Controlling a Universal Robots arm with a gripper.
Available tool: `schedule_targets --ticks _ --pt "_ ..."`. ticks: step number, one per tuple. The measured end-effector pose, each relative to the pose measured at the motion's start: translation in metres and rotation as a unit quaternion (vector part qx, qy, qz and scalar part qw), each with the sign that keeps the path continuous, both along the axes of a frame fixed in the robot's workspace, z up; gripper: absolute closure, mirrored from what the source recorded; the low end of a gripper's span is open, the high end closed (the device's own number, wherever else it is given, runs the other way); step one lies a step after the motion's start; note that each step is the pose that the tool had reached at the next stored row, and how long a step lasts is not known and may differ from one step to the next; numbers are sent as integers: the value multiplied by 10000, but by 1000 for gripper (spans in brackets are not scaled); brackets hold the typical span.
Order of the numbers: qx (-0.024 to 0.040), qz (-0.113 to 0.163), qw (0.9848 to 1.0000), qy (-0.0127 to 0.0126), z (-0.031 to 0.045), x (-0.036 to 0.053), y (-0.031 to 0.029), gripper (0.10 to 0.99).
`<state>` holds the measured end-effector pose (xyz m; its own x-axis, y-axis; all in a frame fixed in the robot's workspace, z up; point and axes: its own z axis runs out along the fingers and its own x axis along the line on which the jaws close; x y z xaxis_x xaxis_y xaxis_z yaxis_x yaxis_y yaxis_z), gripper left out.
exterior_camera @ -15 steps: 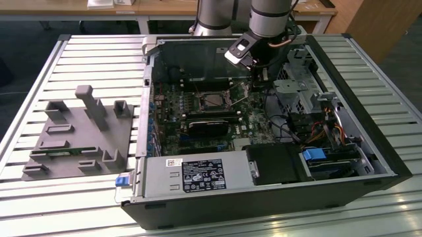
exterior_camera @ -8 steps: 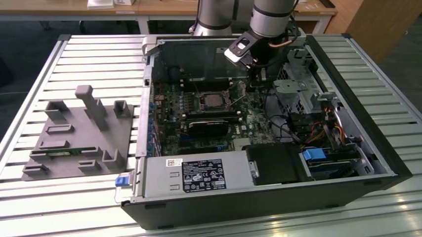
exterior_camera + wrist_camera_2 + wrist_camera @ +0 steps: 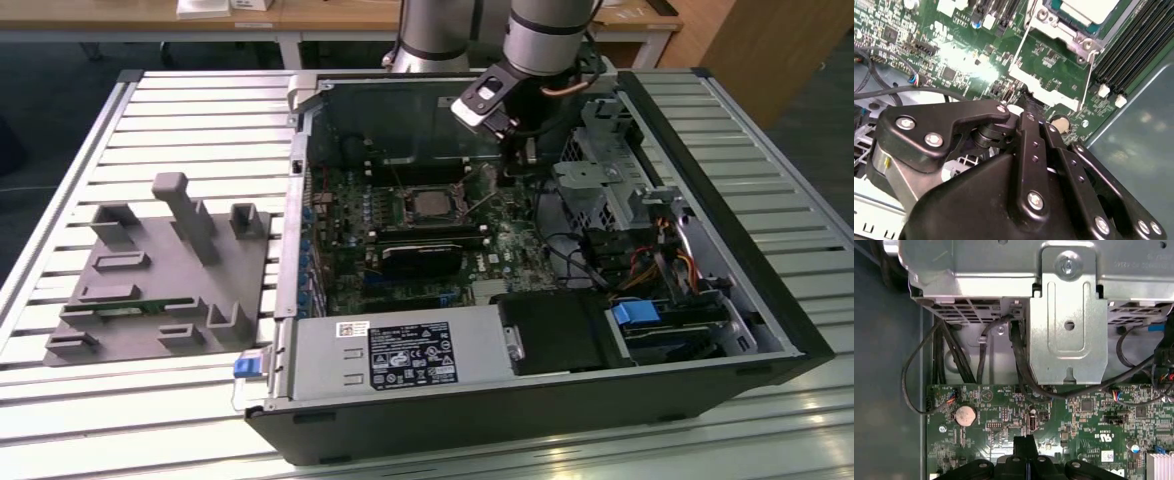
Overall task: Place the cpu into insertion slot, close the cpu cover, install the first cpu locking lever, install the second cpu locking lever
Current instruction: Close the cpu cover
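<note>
Claw (image 3: 1025,441): its black fingers were pressed together, and nothing could be seen between them.
Claw position: low over the green board (image 3: 1004,407), close to the coin battery (image 3: 965,415), with a metal bracket (image 3: 1068,315) beyond. In the exterior view it hung inside the open case (image 3: 747,300), just to that view's right of the slot (image 3: 403,204).
Chip (image 3: 1089,9): it sat flat in the slot, dull silver top up, well clear of the claw.
Cover (image 3: 1070,31): a thin silvery frame lay around the chip and looked to be down over it, though I could not be sure.
Wire levers (image 3: 1021,47): two thin metal rods ran from the slot's corners out over the board toward the claw. Whether either was hooked down could not be told.
Handling, chip: probably light, stiff and smooth, with fragile contacts beneath. It is best held by opposite edges and kept level.
Handling, cover and levers: the cover looked thin and easy to bend. The rods were likely springy and resistant, and best pushed at their bent free ends.
</note>
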<state>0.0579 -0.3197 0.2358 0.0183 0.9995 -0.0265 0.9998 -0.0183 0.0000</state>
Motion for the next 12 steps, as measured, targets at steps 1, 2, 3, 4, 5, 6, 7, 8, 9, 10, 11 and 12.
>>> schedule_targets --ticks 1,2,3,4,5,6,7,8,9,10,11,12 --pt "0 0 10000 -3 0 -23 0 984" --pt "0 0 10000 -7 1 -45 -1 984" --pt "0 0 10000 -13 0 -72 0 984" --pt "0 0 10000 -18 0 -99 0 984" --pt "0 0 10000 -23 0 -131 0 984" --pt "0 1 10000 -30 0 -166 0 984" --pt "0 0 10000 -36 0 -200 0 984" --pt "0 1 10000 -41 1 -233 -1 984" --pt "-1 0 10000 -45 1 -259 -1 984" --pt "-1 0 10000 -50 1 -286 -1 984" --pt "-1 0 10000 -53 1 -310 -1 984" --pt "-1 1 10000 -57 1 -334 -1 984"
